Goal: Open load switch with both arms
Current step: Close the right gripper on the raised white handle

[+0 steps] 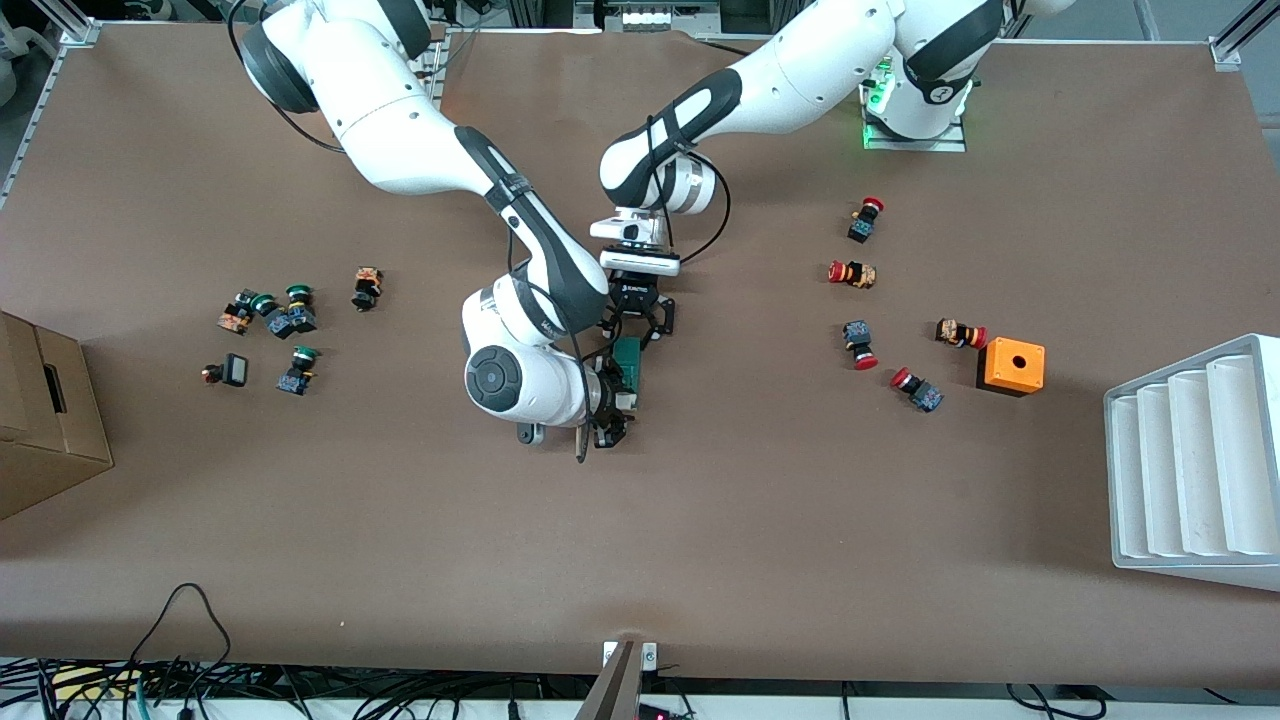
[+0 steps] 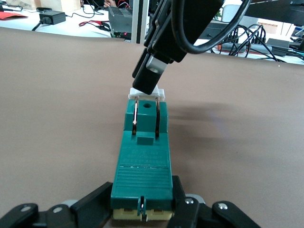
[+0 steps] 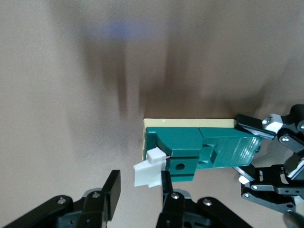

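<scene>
The dark-green load switch (image 1: 628, 361) lies flat on the brown table (image 1: 760, 520) mid-table. My left gripper (image 1: 640, 332) is shut on the end of the load switch (image 2: 142, 156) nearer the robots' bases, one finger on each long side. My right gripper (image 3: 139, 183) is open around the white sliding piece (image 3: 148, 172) at the switch's end nearer the front camera. One finger touches that piece; the other stands clear of it. In the left wrist view a right finger (image 2: 149, 76) comes down onto the white piece (image 2: 161, 92).
Several red-capped push-buttons (image 1: 853, 273) and an orange box (image 1: 1010, 366) lie toward the left arm's end, with a white ribbed rack (image 1: 1195, 460) at the table's edge. Green-capped push-buttons (image 1: 285, 322) and a cardboard box (image 1: 40, 420) are toward the right arm's end.
</scene>
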`<state>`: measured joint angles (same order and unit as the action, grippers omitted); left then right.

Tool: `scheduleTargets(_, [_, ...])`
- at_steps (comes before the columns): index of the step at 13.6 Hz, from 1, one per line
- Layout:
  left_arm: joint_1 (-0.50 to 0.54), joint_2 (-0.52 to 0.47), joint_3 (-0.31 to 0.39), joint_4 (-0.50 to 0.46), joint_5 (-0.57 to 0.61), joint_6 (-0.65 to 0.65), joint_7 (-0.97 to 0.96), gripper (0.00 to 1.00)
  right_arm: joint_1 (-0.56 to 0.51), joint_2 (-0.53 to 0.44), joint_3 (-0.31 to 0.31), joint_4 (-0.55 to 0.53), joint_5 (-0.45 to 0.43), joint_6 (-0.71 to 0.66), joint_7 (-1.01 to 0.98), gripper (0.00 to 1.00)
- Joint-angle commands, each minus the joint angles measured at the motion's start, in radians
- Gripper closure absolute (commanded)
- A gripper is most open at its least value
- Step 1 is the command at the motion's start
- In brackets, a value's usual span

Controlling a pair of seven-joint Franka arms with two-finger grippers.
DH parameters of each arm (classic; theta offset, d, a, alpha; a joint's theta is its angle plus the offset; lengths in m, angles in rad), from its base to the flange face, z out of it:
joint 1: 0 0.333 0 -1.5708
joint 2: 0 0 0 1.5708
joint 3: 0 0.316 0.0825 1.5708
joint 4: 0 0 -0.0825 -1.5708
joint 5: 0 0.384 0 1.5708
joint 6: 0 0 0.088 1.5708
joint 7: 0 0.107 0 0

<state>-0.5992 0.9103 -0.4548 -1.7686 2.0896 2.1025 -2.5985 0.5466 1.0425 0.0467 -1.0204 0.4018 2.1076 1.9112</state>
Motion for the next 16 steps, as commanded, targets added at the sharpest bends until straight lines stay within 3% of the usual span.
scheduleTargets(1, [-0.001,0.010,0.008,0.014,-0.002,-0.004,-0.015,0.77,0.006,0.021,-0.004,0.031,-0.020,-0.009,0.032,0.63])
scheduleTargets(4, [-0.001,0.010,0.008,0.014,-0.002,-0.006,-0.015,0.77,0.003,0.019,-0.002,0.020,-0.020,-0.009,0.034,0.71])
scheduleTargets(16, [-0.004,0.010,0.008,0.015,-0.008,-0.006,-0.015,0.77,-0.007,-0.009,0.005,-0.018,-0.014,-0.008,0.040,0.75])
